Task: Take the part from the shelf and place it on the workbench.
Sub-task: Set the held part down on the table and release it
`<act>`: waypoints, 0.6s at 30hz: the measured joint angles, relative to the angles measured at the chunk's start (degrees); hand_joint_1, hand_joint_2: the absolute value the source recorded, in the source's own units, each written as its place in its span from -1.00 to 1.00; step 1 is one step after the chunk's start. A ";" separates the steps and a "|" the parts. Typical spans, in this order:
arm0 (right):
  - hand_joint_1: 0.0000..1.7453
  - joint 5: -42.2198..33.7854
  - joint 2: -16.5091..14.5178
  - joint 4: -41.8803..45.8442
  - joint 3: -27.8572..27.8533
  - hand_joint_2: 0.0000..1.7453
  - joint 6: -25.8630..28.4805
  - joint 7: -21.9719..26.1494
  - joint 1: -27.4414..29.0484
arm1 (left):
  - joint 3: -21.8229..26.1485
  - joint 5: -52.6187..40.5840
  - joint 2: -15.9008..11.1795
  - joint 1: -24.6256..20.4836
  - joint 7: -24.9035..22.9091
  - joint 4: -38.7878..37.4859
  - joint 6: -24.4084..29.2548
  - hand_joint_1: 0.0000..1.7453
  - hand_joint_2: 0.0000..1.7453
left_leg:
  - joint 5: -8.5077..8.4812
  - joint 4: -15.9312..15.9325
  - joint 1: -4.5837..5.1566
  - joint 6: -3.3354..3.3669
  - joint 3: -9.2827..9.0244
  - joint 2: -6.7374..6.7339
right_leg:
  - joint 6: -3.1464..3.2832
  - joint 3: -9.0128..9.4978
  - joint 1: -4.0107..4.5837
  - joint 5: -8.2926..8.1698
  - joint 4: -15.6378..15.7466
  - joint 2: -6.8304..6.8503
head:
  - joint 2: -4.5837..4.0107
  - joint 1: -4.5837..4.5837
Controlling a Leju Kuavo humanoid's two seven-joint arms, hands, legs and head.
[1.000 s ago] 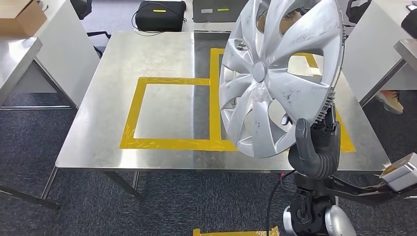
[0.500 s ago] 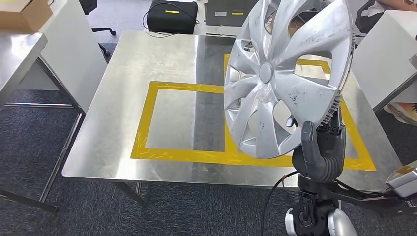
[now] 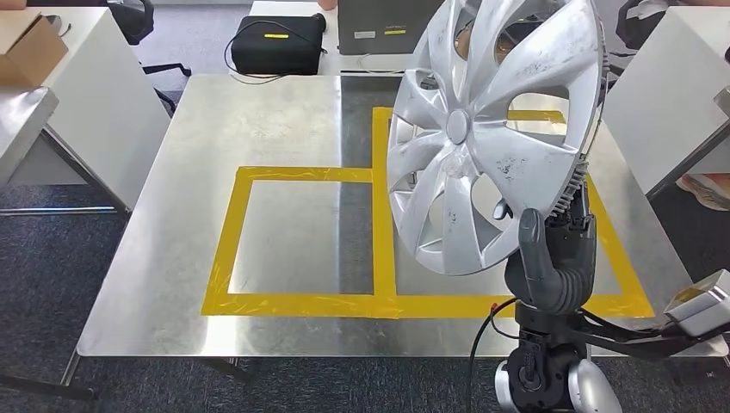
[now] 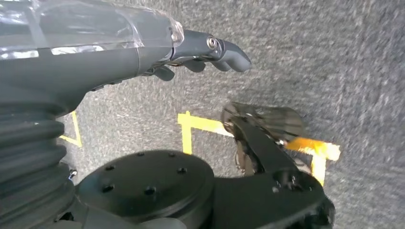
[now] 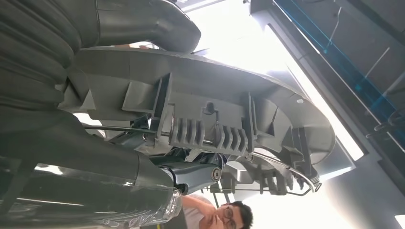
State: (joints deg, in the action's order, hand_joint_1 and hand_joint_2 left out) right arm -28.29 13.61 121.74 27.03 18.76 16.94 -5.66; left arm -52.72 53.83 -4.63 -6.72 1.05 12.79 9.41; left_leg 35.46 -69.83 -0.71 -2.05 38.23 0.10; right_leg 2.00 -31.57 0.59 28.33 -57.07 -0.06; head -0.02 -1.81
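1. A steel workbench (image 3: 258, 284) fills the middle of the head view, marked with yellow tape rectangles (image 3: 297, 305), on dark grey carpet.
2. A silver hubcap (image 3: 495, 129) stands upright at right of centre, raised above the bench surface.
3. The right hand (image 3: 551, 258), lower right, grips the hubcap's lower rim.
4. A black bag (image 3: 275, 39) sits at the upper edge, beyond the bench.
5. In the left wrist view, the left hand (image 4: 203, 50) hangs over carpet, holding nothing, fingers loosely extended.
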 joint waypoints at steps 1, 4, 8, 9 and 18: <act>1.00 0.00 -0.01 -0.02 -0.01 1.00 -0.02 0.00 -0.01 | 0.00 0.01 -0.05 0.00 0.03 0.00 0.01 -1.00 1.00 | -2.96 3.25 -0.04 -0.01 -0.66 -0.11 | -0.28 0.53 -0.06 0.68 -0.27 0.01 | 0.00 0.31; 1.00 0.00 -0.01 -0.04 -0.14 1.00 -0.08 0.07 -0.19 | 0.00 -0.01 -0.13 -0.01 0.24 0.00 0.00 -1.00 1.00 | -6.89 8.73 0.21 1.10 -1.79 -0.53 | -1.31 1.20 -0.03 2.27 -1.11 0.06 | 0.00 1.16; 1.00 0.02 -0.01 -0.04 -0.37 1.00 -0.10 0.15 -0.13 | 0.00 -0.19 -0.02 0.11 0.72 0.00 -0.01 -1.00 1.00 | -6.77 9.06 0.20 2.55 -2.57 -0.30 | -2.13 2.21 0.15 2.87 -0.85 0.15 | 0.00 1.09; 1.00 0.06 0.00 -0.04 -0.43 1.00 -0.09 0.15 -0.11 | 0.00 -0.24 0.03 0.10 0.80 0.01 -0.02 -1.00 1.00 | -6.74 9.24 0.13 2.50 -3.02 -0.08 | -2.03 2.58 0.20 2.77 -0.72 0.21 | 0.00 0.95; 1.00 0.18 -0.01 -0.04 -1.40 1.00 -0.07 1.14 0.04 | 0.00 -0.41 0.61 0.08 0.92 0.00 -0.25 -1.00 1.00 | -6.03 9.72 0.47 2.95 -3.72 0.24 | -0.92 2.92 -0.04 2.16 -0.90 0.30 | 0.00 -0.69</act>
State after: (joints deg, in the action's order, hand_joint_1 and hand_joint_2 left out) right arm -28.11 13.60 121.70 25.63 18.69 18.08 -5.62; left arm -52.72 53.42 -4.02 -6.64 1.98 12.79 9.16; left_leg 29.42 -60.11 -0.25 0.90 34.51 0.34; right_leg 1.07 -28.65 0.54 30.49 -57.96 0.24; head -0.02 -2.50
